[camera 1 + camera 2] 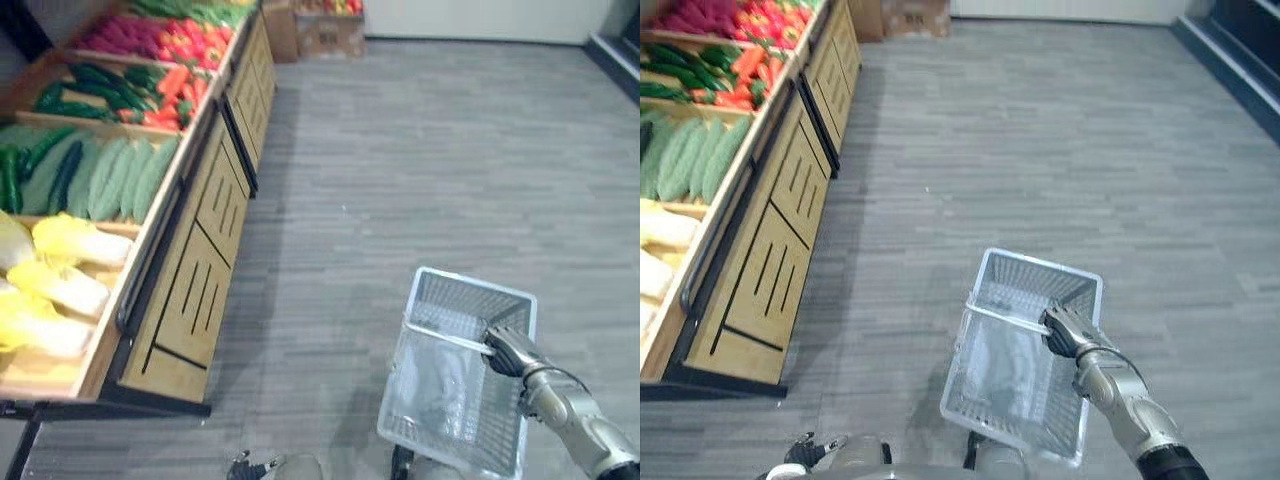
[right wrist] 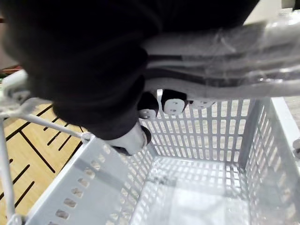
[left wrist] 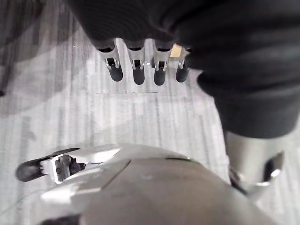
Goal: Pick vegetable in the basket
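A white plastic basket (image 1: 470, 290) hangs at my lower right above the grey floor, and its inside looks empty in the right wrist view. My right hand (image 1: 510, 352) is shut on the basket handle (image 2: 211, 37), fingers curled over it. The vegetables lie on a wooden stand at the left, well away from the basket: pale yellow cabbages (image 1: 75, 240), light green gourds (image 1: 110, 175), dark cucumbers (image 1: 90, 90), carrots (image 1: 175, 95) and red peppers (image 1: 190, 40). My left hand (image 3: 136, 65) hangs low over the floor with relaxed fingers, holding nothing.
The stand's wooden front (image 1: 200, 250) with dark slots runs along the left side. Cardboard boxes (image 1: 325, 25) stand at the far end of the stand. Grey plank floor (image 1: 420, 150) spreads to the right of the stand.
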`<state>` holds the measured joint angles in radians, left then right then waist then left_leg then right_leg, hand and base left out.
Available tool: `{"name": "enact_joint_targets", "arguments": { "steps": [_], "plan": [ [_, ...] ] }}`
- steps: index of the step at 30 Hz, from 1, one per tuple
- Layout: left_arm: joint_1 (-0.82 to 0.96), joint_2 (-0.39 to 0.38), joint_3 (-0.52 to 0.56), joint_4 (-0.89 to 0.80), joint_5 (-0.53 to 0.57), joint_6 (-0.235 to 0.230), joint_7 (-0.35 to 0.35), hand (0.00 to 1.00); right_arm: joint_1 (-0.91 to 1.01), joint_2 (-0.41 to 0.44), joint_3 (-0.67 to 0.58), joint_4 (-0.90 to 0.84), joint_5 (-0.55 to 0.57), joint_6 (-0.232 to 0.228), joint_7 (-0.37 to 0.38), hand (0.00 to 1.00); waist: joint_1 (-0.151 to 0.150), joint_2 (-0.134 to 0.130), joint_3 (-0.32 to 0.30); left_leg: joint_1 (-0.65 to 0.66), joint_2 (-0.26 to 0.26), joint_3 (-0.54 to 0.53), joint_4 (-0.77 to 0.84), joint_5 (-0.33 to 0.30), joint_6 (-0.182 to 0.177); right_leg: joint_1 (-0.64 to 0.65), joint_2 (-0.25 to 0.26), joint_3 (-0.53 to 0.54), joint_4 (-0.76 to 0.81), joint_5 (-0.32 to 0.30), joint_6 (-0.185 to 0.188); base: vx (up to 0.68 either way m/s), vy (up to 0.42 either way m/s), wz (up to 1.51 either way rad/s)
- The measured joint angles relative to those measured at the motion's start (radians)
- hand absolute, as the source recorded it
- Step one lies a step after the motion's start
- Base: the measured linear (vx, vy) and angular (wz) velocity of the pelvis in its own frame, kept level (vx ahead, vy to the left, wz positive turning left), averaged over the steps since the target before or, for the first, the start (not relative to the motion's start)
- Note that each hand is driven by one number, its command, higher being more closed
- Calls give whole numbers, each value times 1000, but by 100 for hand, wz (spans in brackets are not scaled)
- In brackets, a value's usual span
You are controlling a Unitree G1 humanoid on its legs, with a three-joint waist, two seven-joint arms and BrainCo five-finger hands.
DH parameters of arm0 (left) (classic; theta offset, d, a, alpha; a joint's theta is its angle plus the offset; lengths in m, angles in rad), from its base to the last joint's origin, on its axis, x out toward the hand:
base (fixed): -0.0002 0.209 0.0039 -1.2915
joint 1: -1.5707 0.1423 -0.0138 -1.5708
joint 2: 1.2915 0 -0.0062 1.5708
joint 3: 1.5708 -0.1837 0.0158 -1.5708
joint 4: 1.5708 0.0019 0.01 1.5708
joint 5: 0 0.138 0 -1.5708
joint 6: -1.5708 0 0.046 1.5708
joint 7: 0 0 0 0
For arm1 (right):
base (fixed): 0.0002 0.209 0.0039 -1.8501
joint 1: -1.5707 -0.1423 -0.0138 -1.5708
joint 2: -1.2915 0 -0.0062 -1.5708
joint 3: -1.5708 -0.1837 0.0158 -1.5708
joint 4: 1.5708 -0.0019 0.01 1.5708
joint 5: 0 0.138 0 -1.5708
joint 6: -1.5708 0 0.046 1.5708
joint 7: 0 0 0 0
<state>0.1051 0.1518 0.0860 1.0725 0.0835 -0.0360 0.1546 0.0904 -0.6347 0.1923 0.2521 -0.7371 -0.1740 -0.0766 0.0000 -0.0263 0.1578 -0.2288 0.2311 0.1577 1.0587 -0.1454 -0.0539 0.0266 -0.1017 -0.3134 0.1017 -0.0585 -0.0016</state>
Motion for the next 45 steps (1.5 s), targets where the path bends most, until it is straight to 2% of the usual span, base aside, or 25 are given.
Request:
{"name": "enact_joint_targets", "arguments": {
  "steps": [2, 5, 6, 7, 8, 9, 10, 15, 18, 20, 21, 22, 24, 25, 27, 30, 31, 33, 36, 37, 39, 40, 41, 43, 45],
  "plan": [
    [-2, 4, 0, -21, 0, -9, 1, 0, 16, -8, -19, 0, 0, 1, 0, 100, 6, -5, 2, -75, 6, 52, 11, -34, 20, 78, -21, -5, -19, -43, 12, 516, -11, 15],
    [-6, 0, 0, -40, 0, -10, 1, 0, 32, -5, -36, 0, 0, 2, 0, 100, 32, -2, 2, -192, 4, 161, -220, -49, 15, 134, -65, -7, -35, -80, 63, 409, 135, -17],
    [-1, -5, 0, -38, 0, -6, 2, 0, 47, -3, -38, 0, 0, 2, -1, 100, 29, 9, 2, -186, -7, 216, -421, -7, 15, 165, -71, -16, -38, -93, 83, 477, 251, -5],
    [11, -18, -1, -38, 0, -5, 3, 0, 71, -11, -46, -3, 0, 1, -1, 100, 30, 41, -9, -163, -22, 225, -659, 133, 27, 196, -57, -18, -40, -112, 113, 503, 270, -7],
    [25, -31, -1, -39, 1, -5, 5, 0, 75, -23, -47, -3, 0, 0, -1, 100, 33, 75, -18, -155, -24, 205, -776, 222, 89, 209, -34, -14, -40, -129, 138, 492, 294, 33],
    [1, -12, 10, -18, 5, 1, 3, 0, 68, 31, -47, 22, -2, 12, 0, 100, 18, 15, -21, -143, -90, 210, -786, 224, 110, 225, -93, -15, -44, -149, 146, 417, 235, 37],
    [-5, 4, 14, -22, 7, -4, 7, 0, 56, 31, -38, 23, -2, 9, 0, 100, 26, 5, -18, -144, -112, 205, -804, 213, 115, 208, -99, 6, -44, -141, 142, 405, 224, 58],
    [-7, 1, 37, 10, 8, 2, 18, 0, -22, 34, -10, 35, -3, -2, 0, 100, 47, -2, -14, -106, -146, 204, -784, 143, 125, 216, -116, 88, -6, -34, 174, 258, 118, 6],
    [20, -9, 33, 23, 10, 6, 19, 0, -22, 92, 8, 39, -3, -11, -1, 100, 59, -29, -15, 12, -187, 219, -921, 131, 97, 81, -166, 161, 322, 3, 168, 147, 109, -17],
    [32, 14, -5, 14, 9, 9, 18, 0, -23, 136, 18, 59, -3, 0, -8, 100, 55, -60, -25, 101, -219, 239, -1009, 121, 70, -57, -201, 240, 565, 177, 182, 267, 110, -10],
    [49, 21, -12, 0, 9, 14, 18, 0, -35, 137, 16, 63, -8, 0, -6, 100, 54, -53, -25, 130, -223, 231, -1019, 106, 107, -111, -204, 262, 684, 263, 185, 318, 115, -4],
    [43, 26, -15, -2, 9, 16, 19, 0, -37, 143, 16, 71, -10, 0, -6, 100, 54, -66, -23, 147, -229, 225, -1020, 97, 108, -136, -210, 271, 744, 249, 174, 299, 80, 19],
    [32, 49, -16, -16, 7, 18, 22, 0, -52, 146, 16, 80, -11, 11, -6, 100, 48, -76, -14, 197, -233, 181, -1019, 77, 112, -202, -207, 212, 877, 88, 124, 359, 77, 51],
    [30, 51, -6, -20, 5, 18, 23, 0, -52, 146, 16, 80, -11, 20, -7, 100, 37, -68, -11, 227, -229, 152, -1012, 68, 117, -208, -208, 160, 857, 12, 123, 349, 44, 64],
    [21, 49, 1, -36, -1, 17, 27, 0, -53, 143, 15, 82, -11, 24, -6, 100, 29, -68, -11, 248, -218, 99, -994, 58, 114, -220, -209, 110, 735, -51, 124, 339, -25, 86],
    [-9, 48, 1, -58, -3, 12, 35, 0, -75, 143, 15, 126, -11, 27, -3, 100, 37, -61, -7, 245, -197, -16, -988, 44, 89, -244, -188, 167, 407, -44, 130, 302, -155, 94],
    [-10, 48, 1, -58, -3, 11, 35, 0, -76, 143, 15, 126, -11, 28, -3, 100, 38, -61, -7, 245, -197, -20, -988, 43, 88, -244, -188, 173, 400, -43, 130, 224, -241, 135],
    [-35, 53, 0, -53, -6, 1, 37, 0, -69, 142, 6, 118, -10, 37, -4, 100, 42, -65, -9, 206, -190, -163, -956, 18, 42, -253, -182, 329, 287, -34, 136, 213, -342, 185],
    [-55, 67, 1, -47, -6, 0, 38, 0, -46, 142, 6, 107, -11, 37, 0, 100, 43, -82, -19, 122, -188, -357, -888, -7, -35, -227, -202, 360, 231, -1, 209, 174, -474, 189],
    [-59, 69, 2, -32, -10, 1, 40, 0, -50, 143, 9, 108, -11, 35, 0, 100, 53, -88, -21, 92, -179, -409, -866, -13, -77, -183, -201, 328, 147, -14, 273, 136, -669, 142],
    [-56, 38, 45, -5, -43, 1, 38, 0, -77, 138, 14, 118, -10, 35, 1, 100, 93, -49, -12, 69, -130, -428, -870, 18, -140, -132, -152, 251, 111, -92, 254, 91, -777, 99],
    [-28, -5, 73, 8, -46, 1, 38, 0, -97, 134, 16, 123, -9, 37, 4, 100, 100, -14, -6, 72, -81, -443, -903, 76, -157, -114, -110, 199, 135, -112, 220, 31, -666, 98],
    [1, -18, 76, 14, -73, 0, 38, 0, -94, 134, 22, 123, -5, 36, 4, 100, 90, -7, -5, 77, -64, -445, -927, 146, -158, -97, -102, 135, 173, -149, 188, 25, -512, 122],
    [21, -29, 76, 25, -107, 5, 37, 0, -85, 117, 23, 122, 9, 31, 4, 100, 83, -8, -4, 39, -55, -382, -931, 255, -115, -90, -95, 36, 212, -166, 162, -20, -437, 130],
    [49, -34, 82, 21, -129, 4, 38, 0, -86, 99, 20, 116, 20, 30, 2, 100, 84, -10, -2, 21, -33, -183, -981, 371, -64, -91, -90, -41, 223, -171, 137, -39, -359, 104]
  ]
}}
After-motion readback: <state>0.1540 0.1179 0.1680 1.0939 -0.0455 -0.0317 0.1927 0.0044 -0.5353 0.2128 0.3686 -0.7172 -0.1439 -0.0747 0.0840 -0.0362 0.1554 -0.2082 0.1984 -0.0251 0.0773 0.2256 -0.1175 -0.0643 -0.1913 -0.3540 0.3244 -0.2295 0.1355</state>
